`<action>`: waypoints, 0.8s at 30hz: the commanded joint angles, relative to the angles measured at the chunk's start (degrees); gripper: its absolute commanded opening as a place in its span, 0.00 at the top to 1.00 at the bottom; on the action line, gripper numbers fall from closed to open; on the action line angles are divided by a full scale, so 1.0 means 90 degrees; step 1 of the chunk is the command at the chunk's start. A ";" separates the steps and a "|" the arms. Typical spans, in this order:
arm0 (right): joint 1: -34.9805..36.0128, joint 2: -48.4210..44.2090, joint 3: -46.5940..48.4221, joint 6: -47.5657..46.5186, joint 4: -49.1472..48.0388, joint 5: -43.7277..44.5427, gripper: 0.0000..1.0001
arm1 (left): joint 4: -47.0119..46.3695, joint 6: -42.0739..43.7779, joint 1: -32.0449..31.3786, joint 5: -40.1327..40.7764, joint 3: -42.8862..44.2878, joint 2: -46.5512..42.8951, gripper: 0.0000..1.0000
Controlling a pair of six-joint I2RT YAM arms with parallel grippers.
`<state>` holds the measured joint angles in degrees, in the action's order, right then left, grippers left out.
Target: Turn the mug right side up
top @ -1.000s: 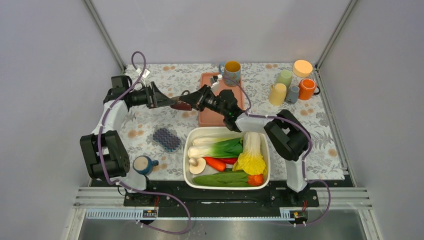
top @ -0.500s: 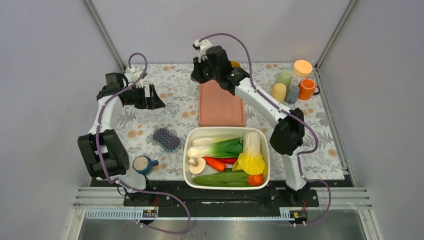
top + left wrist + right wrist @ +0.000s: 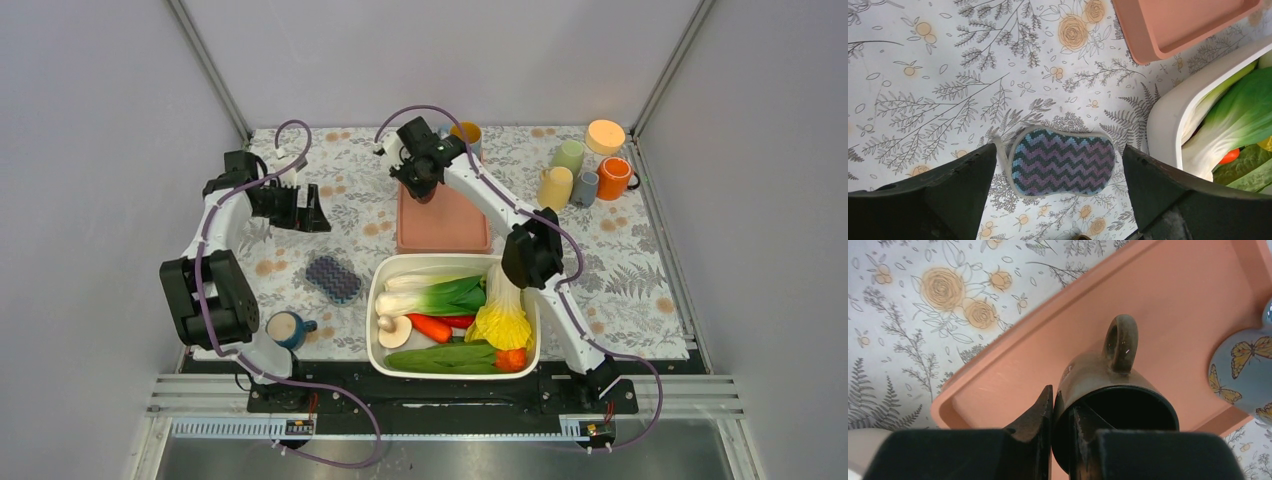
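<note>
Brown mug [image 3: 1098, 382] rim pinched, wrist view only

Eight mugs [image 3: 1098, 382], one tray [image 3: 450, 225], one sponge [image 3: 1063, 160]

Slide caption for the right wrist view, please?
Right hand pinching the brown mug by its rim over the pink tray, mouth toward the camera, butterfly mug alongside.

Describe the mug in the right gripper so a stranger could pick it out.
Find the salmon tray at the far middle of the table. Over its far end, the right gripper pinches the wall of a brown mug with a black inside; its neighbour is a blue butterfly mug.
</note>
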<state>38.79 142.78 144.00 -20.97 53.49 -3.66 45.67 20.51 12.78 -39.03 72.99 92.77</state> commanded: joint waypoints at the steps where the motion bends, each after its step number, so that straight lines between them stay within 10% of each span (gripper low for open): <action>1: -0.0225 -0.0115 0.0103 -0.0187 -0.0132 -0.0297 1.00 | -0.0004 0.0223 -0.0206 0.0165 0.0022 -0.0020 0.01; 24: -0.0314 0.0014 -0.0164 -0.0014 -0.0148 -0.0725 0.73 | 0.0004 -0.0290 -0.1291 0.0656 0.0892 0.0607 0.01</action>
<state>35.75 143.39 142.12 -20.95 53.93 -8.29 46.68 19.25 2.57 -34.06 77.36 97.54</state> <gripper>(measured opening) 0.247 0.988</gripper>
